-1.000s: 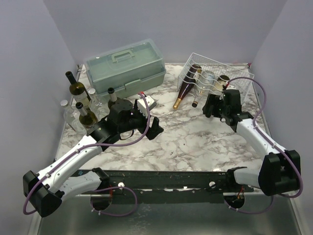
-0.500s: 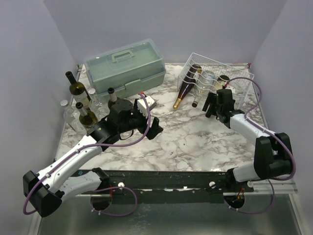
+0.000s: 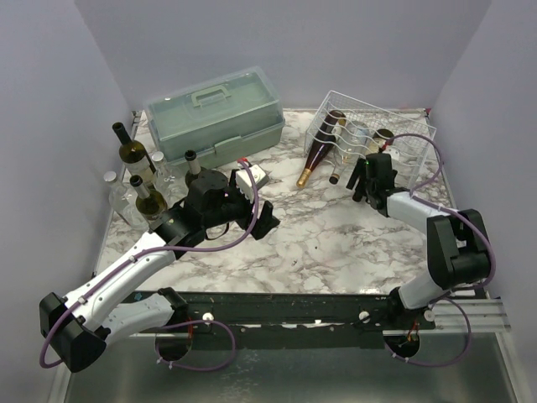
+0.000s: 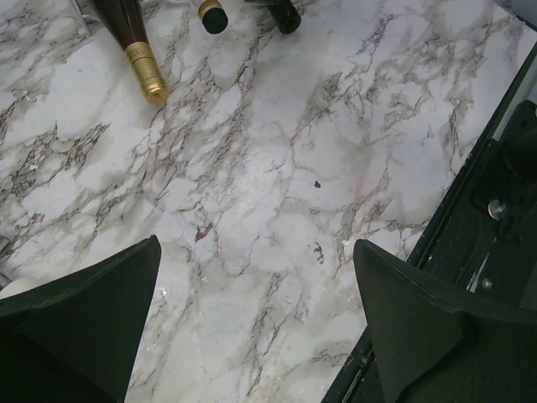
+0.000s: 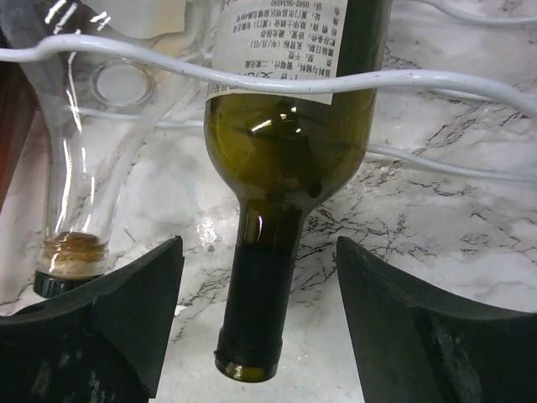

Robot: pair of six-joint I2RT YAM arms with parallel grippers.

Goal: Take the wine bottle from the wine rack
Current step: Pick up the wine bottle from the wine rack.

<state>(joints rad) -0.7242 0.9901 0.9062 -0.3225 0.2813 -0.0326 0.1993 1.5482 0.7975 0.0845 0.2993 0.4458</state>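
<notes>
Marble table holds the wine rack; our right gripper is spread around the neck of the green wine bottle; left gripper spread too.

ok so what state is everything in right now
wine rack, holding three bottles lying necks out
green bottle, lying in rack, not gripped
clear bottle, lying in rack, capped
dark red bottle, lying in rack, gold foil on
toolbox, lid shut
side bottles, standing upright
left gripper, open, empty, over bare marble
right gripper, open, fingers either side of green bottle's neck
</notes>
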